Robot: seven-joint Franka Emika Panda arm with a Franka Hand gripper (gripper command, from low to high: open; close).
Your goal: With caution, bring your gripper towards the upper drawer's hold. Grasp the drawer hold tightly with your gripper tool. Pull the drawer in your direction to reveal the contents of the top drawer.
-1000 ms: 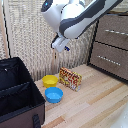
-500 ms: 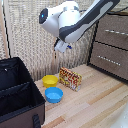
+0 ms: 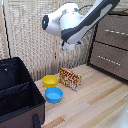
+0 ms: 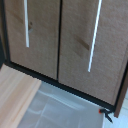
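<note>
Two dark brown drawer fronts showed on the dresser at the exterior view's right, each with one silver bar: the upper drawer (image 3: pixel 114 30) carried the drawer hold (image 3: pixel 116 32), and the lower drawer (image 3: pixel 109 60) sat below it, both closed. One gripper (image 3: pixel 71 46) hung in the air well apart from that hold; whether its fingers were apart or together could not be told. Two bowls, one yellow (image 3: pixel 50 80) and one blue (image 3: pixel 54 94), lay beside one patterned box (image 3: pixel 70 78) and one black case (image 3: pixel 19 94) on the wooden table top.
</note>
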